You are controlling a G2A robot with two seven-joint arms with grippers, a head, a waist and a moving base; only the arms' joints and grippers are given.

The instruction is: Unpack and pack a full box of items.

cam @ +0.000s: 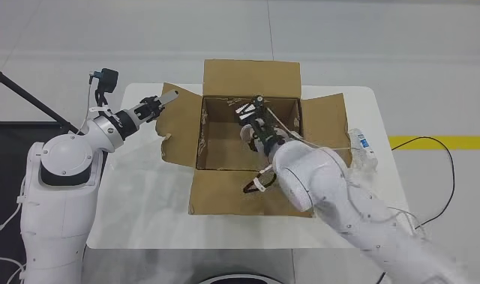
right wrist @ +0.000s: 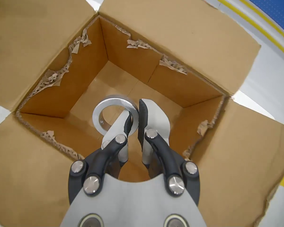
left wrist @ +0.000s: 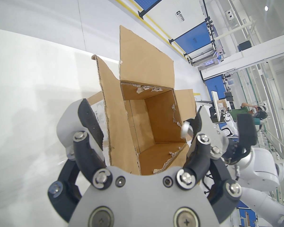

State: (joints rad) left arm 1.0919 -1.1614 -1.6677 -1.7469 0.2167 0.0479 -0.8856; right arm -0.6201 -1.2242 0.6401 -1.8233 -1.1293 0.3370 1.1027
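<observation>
An open cardboard box (cam: 225, 190) with torn flaps stands on the white table (cam: 142, 209); its inside (right wrist: 123, 76) looks bare. My right gripper (right wrist: 134, 116) hangs over the box opening, shut on the rim of a silver metal ring (right wrist: 101, 109). The top view places this gripper (cam: 257, 123) inside the box outline, near the middle. My left gripper (left wrist: 142, 124) is open beside the box's left flap (cam: 180, 130), holding nothing, with the box (left wrist: 153, 121) straight ahead of it. In the top view that gripper (cam: 161, 102) points at the flap.
A clear plastic packet (cam: 364, 150) lies on the table just right of the box's right flap. Bare table stretches left and in front of the box. Cables trail off the table's right side.
</observation>
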